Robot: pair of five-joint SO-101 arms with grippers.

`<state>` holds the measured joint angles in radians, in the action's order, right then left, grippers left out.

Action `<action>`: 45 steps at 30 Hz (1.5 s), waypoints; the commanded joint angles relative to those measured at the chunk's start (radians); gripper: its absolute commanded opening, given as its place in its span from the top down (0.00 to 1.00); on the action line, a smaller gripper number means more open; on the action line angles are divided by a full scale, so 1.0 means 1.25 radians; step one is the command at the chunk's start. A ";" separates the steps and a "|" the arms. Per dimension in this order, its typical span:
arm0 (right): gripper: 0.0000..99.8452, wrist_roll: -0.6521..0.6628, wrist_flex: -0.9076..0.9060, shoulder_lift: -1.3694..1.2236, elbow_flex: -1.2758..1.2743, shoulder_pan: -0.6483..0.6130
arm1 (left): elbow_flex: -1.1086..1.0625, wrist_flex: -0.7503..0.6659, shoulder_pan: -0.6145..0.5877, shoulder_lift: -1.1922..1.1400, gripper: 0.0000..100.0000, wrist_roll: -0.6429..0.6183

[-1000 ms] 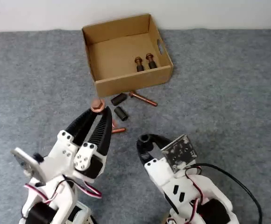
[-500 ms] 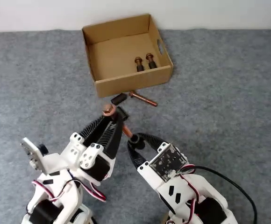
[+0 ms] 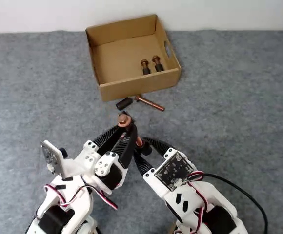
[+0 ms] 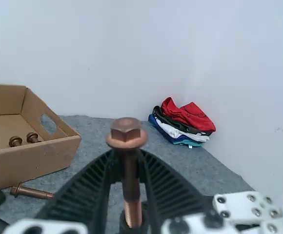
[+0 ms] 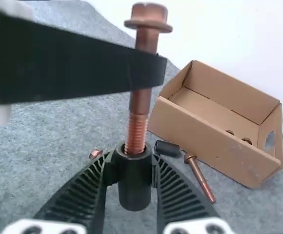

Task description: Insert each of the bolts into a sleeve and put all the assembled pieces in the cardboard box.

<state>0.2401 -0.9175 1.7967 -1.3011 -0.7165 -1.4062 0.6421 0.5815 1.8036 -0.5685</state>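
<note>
Bolt has swung over from near the cardboard box, my left gripper clamped on its shank. Its tip now sits in the sleeve pinched by my right gripper (barely started, I reckon).

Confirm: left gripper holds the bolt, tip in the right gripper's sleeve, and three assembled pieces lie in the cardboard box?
Not three: the high view shows two assembled pieces in the cardboard box. The rest holds: left gripper on the bolt, tip in the sleeve held by the right gripper.
</note>
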 commanded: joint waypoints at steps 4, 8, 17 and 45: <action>0.99 0.006 0.020 0.008 0.017 -0.003 | -0.001 0.059 0.055 0.002 1.00 0.059; 0.99 0.006 0.019 0.008 0.017 -0.002 | 0.002 0.161 0.126 0.002 1.00 0.109; 0.99 0.007 0.019 0.008 0.014 -0.002 | -0.013 0.239 0.124 -0.001 0.89 0.167; 0.99 -0.101 -0.083 0.012 0.001 0.190 | 0.175 0.327 -0.144 0.002 1.00 0.257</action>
<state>0.1910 -1.0004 1.7998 -1.3149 -0.5340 -1.2190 1.0441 0.4772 1.8067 -0.2800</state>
